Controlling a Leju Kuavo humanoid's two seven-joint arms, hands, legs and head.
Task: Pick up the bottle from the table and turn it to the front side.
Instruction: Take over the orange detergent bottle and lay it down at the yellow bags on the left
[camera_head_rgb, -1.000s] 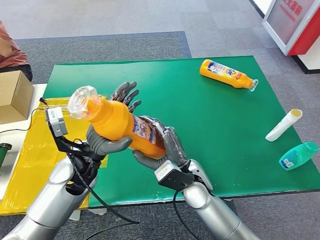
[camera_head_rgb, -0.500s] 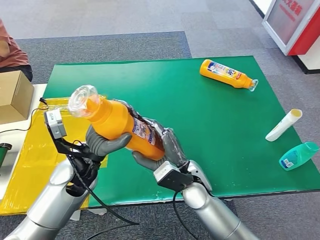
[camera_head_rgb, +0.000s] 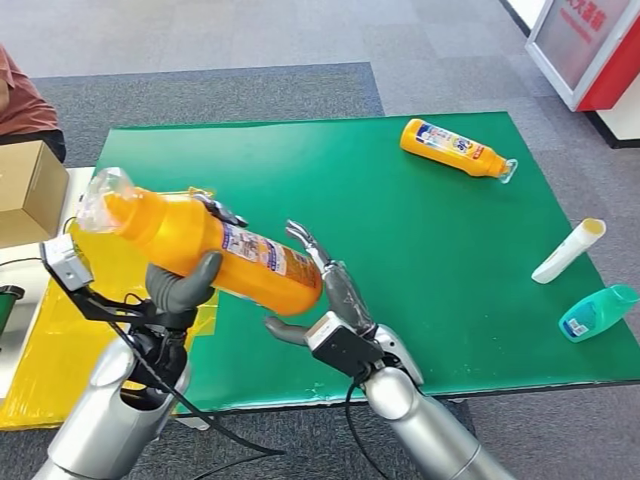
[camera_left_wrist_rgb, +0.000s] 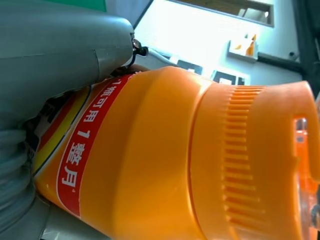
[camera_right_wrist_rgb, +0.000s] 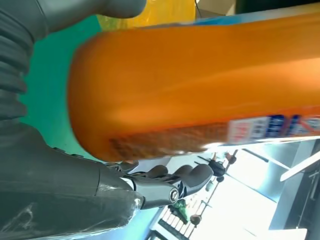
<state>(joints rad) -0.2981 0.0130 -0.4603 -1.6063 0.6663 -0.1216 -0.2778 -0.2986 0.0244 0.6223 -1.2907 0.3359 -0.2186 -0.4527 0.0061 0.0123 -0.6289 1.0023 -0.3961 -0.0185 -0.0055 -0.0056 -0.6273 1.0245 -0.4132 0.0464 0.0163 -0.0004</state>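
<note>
Left hand (camera_head_rgb: 177, 290) grips the orange bottle (camera_head_rgb: 204, 250) mid-body, holding it tilted, cap end up, above the table's (camera_head_rgb: 423, 250) near-left edge. Right hand (camera_head_rgb: 332, 300) hovers, fingers apart, at the bottle's base. With only one grip, turning could let the smooth bottle slip.

The green counter (camera_head_rgb: 392, 250) lies bare across its middle, a broad open stretch ahead of the right hand (camera_head_rgb: 332, 300). Obstacles cluster toward its far and right edges: a second orange bottle (camera_head_rgb: 455, 147) lies on its side near the far edge, and a white tube (camera_head_rgb: 567, 250) and a teal bottle (camera_head_rgb: 598, 311) lie near the right edge, just beside each other. Left of the counter, a yellow sheet (camera_head_rgb: 68, 320) and a cardboard box (camera_head_rgb: 29, 192) take up the side, with a person's sleeve (camera_head_rgb: 23, 100) beyond the box.
</note>
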